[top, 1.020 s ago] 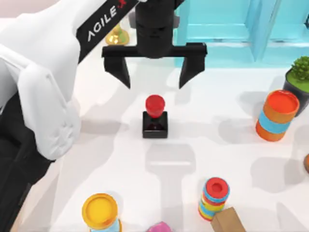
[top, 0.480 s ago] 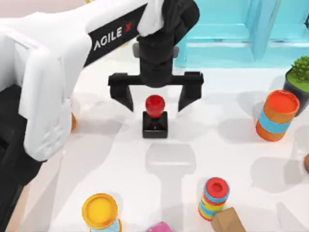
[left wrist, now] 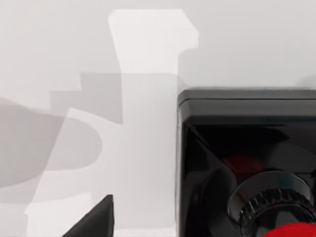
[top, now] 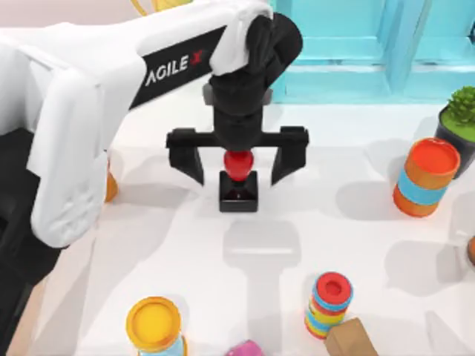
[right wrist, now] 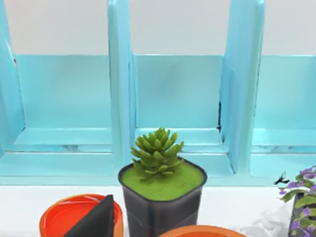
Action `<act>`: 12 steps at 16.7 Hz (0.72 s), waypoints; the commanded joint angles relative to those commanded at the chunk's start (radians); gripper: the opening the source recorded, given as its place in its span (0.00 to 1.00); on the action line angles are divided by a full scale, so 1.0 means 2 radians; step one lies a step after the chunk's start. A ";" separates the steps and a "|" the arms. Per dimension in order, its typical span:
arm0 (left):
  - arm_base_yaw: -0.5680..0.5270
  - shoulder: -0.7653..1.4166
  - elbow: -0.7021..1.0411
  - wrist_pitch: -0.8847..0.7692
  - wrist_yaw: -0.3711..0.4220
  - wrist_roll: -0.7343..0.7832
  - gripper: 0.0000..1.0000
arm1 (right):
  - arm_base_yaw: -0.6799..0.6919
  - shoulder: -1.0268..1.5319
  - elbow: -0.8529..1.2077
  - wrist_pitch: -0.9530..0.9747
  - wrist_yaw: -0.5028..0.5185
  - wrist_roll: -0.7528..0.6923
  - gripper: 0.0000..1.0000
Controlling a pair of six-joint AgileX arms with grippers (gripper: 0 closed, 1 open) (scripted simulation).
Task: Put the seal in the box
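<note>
"AGILE X" in white lettering on the left arm (top: 111, 81).

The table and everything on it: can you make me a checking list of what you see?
Surface: white table, shadows on it.
Job's things: seal standing upright near the table's middle, red knob up. Box: light blue, with open compartments, at the back.
Clutter: potted succulent and orange striped cylinder at the right; red-topped striped cylinder, yellow-topped cylinder and brown block at the front.
Grippers: left gripper open, fingers either side of the seal's knob, not touching. Right gripper: one dark fingertip seen, facing the box.
Cables: nothing seen.
Surroundings: pale wall behind the box.
</note>
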 joint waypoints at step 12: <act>0.000 0.000 0.000 0.000 0.000 0.000 0.17 | 0.000 0.000 0.000 0.000 0.000 0.000 1.00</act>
